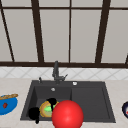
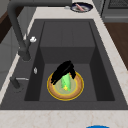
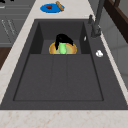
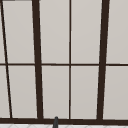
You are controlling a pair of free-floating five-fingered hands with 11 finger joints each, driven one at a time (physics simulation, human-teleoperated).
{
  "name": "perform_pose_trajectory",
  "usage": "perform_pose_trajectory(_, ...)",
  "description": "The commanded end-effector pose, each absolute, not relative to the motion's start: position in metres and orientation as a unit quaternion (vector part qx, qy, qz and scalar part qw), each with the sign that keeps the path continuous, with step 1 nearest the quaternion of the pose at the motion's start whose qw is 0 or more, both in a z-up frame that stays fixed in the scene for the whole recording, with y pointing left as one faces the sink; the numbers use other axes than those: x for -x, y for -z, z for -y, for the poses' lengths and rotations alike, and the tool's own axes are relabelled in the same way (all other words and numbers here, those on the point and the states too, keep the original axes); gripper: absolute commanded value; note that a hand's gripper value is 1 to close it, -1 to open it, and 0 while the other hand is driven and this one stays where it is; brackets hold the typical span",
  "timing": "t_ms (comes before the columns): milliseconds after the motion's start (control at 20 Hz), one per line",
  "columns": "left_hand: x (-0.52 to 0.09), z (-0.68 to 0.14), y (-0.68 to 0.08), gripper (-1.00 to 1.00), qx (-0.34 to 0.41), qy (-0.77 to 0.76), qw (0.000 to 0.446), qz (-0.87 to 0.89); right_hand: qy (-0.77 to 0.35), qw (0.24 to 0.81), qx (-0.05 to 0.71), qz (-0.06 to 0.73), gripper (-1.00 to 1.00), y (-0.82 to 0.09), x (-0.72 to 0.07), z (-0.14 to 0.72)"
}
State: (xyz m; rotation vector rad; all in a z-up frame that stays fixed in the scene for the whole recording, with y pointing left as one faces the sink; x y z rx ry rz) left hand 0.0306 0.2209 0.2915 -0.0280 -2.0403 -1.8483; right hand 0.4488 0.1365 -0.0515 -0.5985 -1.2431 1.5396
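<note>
In the sink's (image 1: 105, 100) left basin, near its front wall, a long green thing lies on a yellow plate (image 2: 76, 90). The right hand (image 1: 52, 102) curls around the green thing; the left hand (image 1: 33, 113) is held back, away from the sink, state unclear.

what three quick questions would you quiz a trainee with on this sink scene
1. Multiple choice: where does the yellow plate lie?
A. in the deep basin of the sink
B. on the sink's flat draining side
C. on the counter
2. True or false: in the front view, the blue plate sits on the counter to the right of the sink.
3. Fill in the colour: the right hand hangs over a ___ thing lying on the yellow plate.

Key
1. A
2. False: the blue plate is left of the sink.
3. green
</note>
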Motion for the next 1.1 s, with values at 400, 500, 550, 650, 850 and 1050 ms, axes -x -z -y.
perform_pose_trajectory(400,-0.031,-0.221,-0.292,0.0,0.01,0.659,0.193,0.727,-0.628,0.49,0.274,0.538,-1.0,-0.003,-0.424,-0.118)
perform_pose_trajectory(500,-0.031,-0.221,-0.292,0.0,0.01,0.659,0.193,0.727,-0.628,0.491,0.273,0.539,-1.0,-0.013,-0.421,-0.116)
perform_pose_trajectory(550,-0.031,-0.221,-0.292,0.0,0.01,0.659,0.193,0.727,-0.627,0.491,0.272,0.54,-1.0,-0.018,-0.419,-0.113)
perform_pose_trajectory(650,-0.031,-0.221,-0.292,0.0,0.01,0.659,0.193,0.727,-0.625,0.491,0.272,0.542,-1.0,-0.028,-0.418,-0.109)
perform_pose_trajectory(850,-0.031,-0.221,-0.292,0.0,0.01,0.659,0.193,0.727,-0.618,0.489,0.273,0.552,-1.0,-0.047,-0.412,-0.1)
perform_pose_trajectory(1050,-0.031,-0.221,-0.292,0.0,0.01,0.659,0.193,0.727,-0.613,0.484,0.279,0.559,-1.0,-0.065,-0.404,-0.09)
